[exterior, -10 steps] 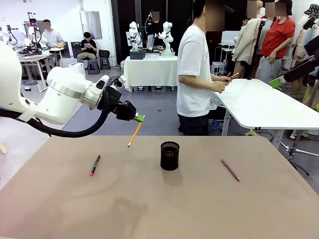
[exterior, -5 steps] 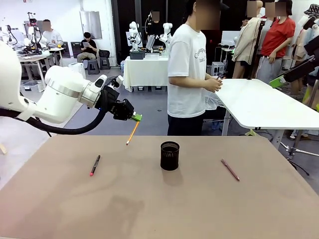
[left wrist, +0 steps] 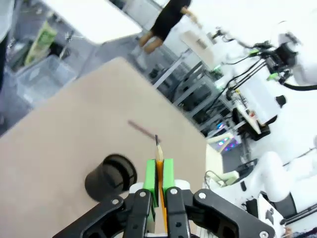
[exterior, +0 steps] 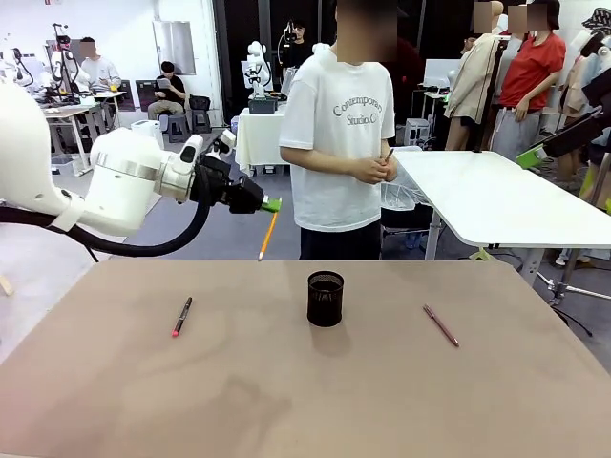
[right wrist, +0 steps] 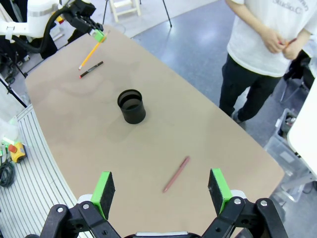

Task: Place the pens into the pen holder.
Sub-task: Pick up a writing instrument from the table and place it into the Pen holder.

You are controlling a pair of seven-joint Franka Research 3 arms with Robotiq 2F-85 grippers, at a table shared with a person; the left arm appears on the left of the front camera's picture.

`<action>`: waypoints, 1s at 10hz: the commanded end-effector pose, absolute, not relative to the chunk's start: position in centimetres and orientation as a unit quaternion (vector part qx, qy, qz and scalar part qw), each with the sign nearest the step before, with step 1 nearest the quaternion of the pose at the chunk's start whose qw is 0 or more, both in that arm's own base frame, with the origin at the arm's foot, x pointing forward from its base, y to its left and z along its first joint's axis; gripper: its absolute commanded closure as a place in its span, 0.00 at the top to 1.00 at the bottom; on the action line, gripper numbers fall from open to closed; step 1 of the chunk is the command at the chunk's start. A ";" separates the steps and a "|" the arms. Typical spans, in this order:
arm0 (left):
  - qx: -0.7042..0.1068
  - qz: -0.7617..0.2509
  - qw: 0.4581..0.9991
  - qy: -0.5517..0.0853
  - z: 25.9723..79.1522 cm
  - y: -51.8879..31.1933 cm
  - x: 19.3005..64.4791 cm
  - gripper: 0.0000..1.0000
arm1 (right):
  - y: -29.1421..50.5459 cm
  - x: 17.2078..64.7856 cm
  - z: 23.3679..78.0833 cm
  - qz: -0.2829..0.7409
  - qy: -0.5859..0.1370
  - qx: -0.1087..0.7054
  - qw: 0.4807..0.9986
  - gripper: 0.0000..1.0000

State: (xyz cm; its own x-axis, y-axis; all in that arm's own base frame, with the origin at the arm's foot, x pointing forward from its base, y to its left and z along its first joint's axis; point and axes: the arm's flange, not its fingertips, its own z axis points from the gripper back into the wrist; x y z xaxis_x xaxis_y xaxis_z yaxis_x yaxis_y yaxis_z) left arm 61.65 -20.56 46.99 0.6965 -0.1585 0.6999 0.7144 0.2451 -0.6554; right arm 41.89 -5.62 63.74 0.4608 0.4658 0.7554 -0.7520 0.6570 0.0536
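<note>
Pen holder (exterior: 325, 299) upright mid-table. Right gripper (right wrist: 162, 188) spread wide, empty; left gripper (exterior: 271, 204) clenched on yellow pencil (exterior: 266, 236), eraser down, above far left: carry right, centre eraser over rim, lower, then release. Black pen (exterior: 181, 316) left, dark red pen (exterior: 440, 325) right, lying flat.

The pen holder (exterior: 325, 298), a black mesh cup with a solid rim, stands upright near the middle of the desk (exterior: 305, 401). Seen from above it looks empty, though its inside is dark. The black pen (exterior: 181, 316), pink-red at one end, lies flat well to its left. The dark red pen (exterior: 440, 324) lies flat well to its right. The yellow-orange pencil (exterior: 266, 237) hangs eraser-down and slightly tilted, clear of the desk, pinched at its top in the left end effector (exterior: 273, 205).
</note>
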 end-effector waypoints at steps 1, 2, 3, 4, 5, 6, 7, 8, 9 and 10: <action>-0.594 -0.322 0.690 -0.260 47.2 -18.9 61.1 0.00 | -5.5 42.0 63.9 0.367 -0.375 0.200 0.828 1.00; -0.588 -0.357 0.665 -0.289 47.8 -18.0 60.7 0.00 | -5.5 42.0 63.9 0.367 -0.375 0.200 0.828 1.00; -0.587 -0.413 0.621 -0.316 48.7 -16.7 60.2 0.00 | -5.5 42.0 63.9 0.367 -0.375 0.200 0.828 1.00; -0.580 -0.435 0.604 -0.331 49.8 -14.9 59.9 0.00 | -5.5 42.0 63.9 0.367 -0.375 0.200 0.828 1.00; -0.565 -0.455 0.599 -0.341 50.8 -13.2 59.6 0.00 | -5.5 42.0 63.9 0.367 -0.375 0.200 0.828 1.00; -0.545 -0.456 0.599 -0.370 52.0 -11.3 59.3 0.00 | -5.5 42.0 63.9 0.367 -0.375 0.200 0.828 1.00; -0.502 -0.455 0.607 -0.416 53.3 -9.4 58.9 0.00 | -5.5 42.0 63.9 0.367 -0.375 0.200 0.828 1.00; -0.466 -0.454 0.606 -0.457 54.6 -8.0 58.5 0.00 | -5.5 42.0 63.9 0.367 -0.375 0.200 0.828 1.00; -0.429 -0.442 0.606 -0.503 55.6 -6.5 57.9 0.00 | -5.5 42.0 63.9 0.367 -0.375 0.200 0.828 1.00; -0.405 -0.433 0.600 -0.538 56.0 -5.0 57.5 0.00 | -5.5 42.0 63.9 0.367 -0.375 0.200 0.828 1.00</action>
